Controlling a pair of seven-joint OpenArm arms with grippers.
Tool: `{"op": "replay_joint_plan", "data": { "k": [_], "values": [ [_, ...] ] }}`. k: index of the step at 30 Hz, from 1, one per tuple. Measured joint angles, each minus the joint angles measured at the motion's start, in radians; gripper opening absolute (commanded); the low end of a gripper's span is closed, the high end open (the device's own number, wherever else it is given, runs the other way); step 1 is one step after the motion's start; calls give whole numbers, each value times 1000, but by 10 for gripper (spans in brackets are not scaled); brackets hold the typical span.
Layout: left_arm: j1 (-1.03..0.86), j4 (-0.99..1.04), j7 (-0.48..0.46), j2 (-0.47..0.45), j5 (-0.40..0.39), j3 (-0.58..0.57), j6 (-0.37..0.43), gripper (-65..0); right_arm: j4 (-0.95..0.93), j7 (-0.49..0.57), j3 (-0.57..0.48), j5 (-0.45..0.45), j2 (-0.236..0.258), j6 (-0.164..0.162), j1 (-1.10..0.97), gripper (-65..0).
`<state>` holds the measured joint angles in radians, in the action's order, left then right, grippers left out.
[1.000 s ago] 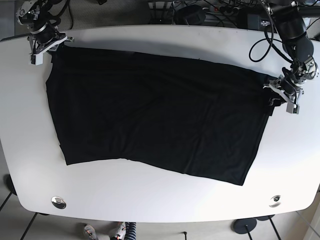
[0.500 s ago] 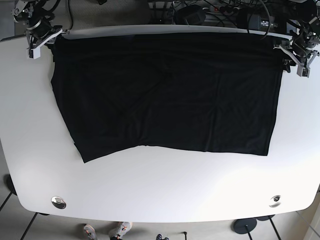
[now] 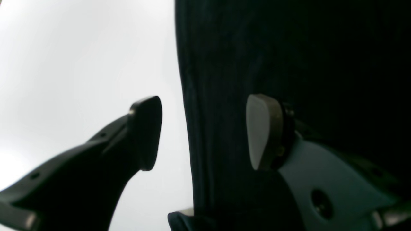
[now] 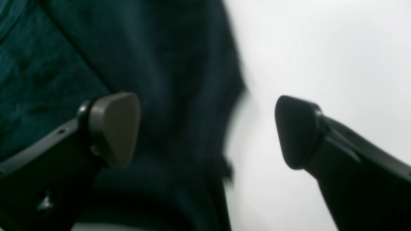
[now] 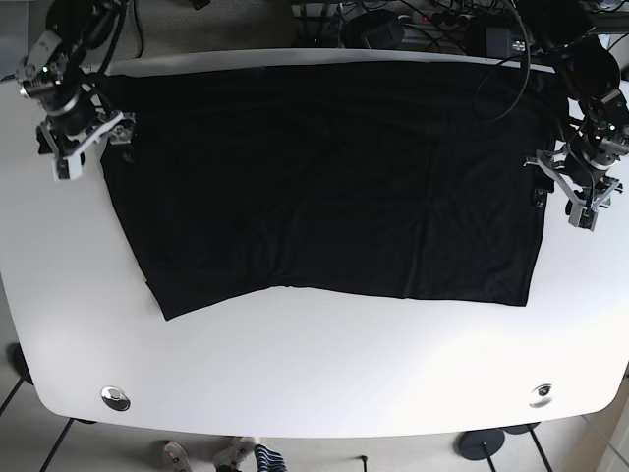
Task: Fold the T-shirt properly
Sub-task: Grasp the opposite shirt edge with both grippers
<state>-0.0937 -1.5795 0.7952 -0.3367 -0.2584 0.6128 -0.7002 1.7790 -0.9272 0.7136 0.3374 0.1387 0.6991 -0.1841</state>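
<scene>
The black T-shirt (image 5: 324, 177) lies spread flat on the white table (image 5: 314, 383), its far edge along the table's back edge. My left gripper (image 5: 562, 189) stands open at the shirt's right side edge. In the left wrist view the shirt's hem (image 3: 224, 96) runs between the open left gripper (image 3: 204, 133), one finger over bare table, the other over cloth. My right gripper (image 5: 95, 141) is open at the shirt's left side edge. The right wrist view shows the right gripper (image 4: 205, 130) straddling the blurred cloth edge (image 4: 179, 80) the same way.
Two round metal fittings sit in the table near the front left corner (image 5: 115, 397) and the front right corner (image 5: 540, 395). Cables and dark equipment (image 5: 413, 25) crowd the floor behind the back edge. Bare white tabletop stretches in front of the shirt.
Both grippers have left the shirt's far corners and moved toward the front along its side edges. The shirt lies where it did half a second ago.
</scene>
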Motion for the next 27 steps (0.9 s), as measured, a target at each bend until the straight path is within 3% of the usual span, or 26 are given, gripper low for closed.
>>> {"op": "replay_joint_plan", "data": {
  "k": [4,7,13,16,19,21,23,25,27],
  "values": [
    [33,41,4,2,6,-39,0,-260,-176,13,-78,-197,0,0,226,0],
    [32,47,2,0,3,-39,0,-260,-413,102,-94,-306,13,-3,426,0],
    [31,49,2,0,0,-36,0,-260,-851,309,-99,-353,93,-3,639,0],
    [31,50,2,1,0,-36,0,-260,-1007,397,-98,-358,108,-10,675,-10],
    [89,53,5,18,12,-26,9,-253,-1026,418,-98,-351,100,-10,674,-252],
    [131,53,3,34,3,-41,146,-233,-1020,438,-98,-338,81,-11,653,-414],
    [179,63,5,34,1,-39,228,-133,-1021,444,-98,-335,69,-7,647,-552],
    [249,129,4,30,5,-36,277,-101,-1021,436,-98,-338,63,-7,647,-625],
    [333,249,1,29,3,-37,310,-99,-1021,435,-98,-338,61,-7,647,-629]
  ]
}}
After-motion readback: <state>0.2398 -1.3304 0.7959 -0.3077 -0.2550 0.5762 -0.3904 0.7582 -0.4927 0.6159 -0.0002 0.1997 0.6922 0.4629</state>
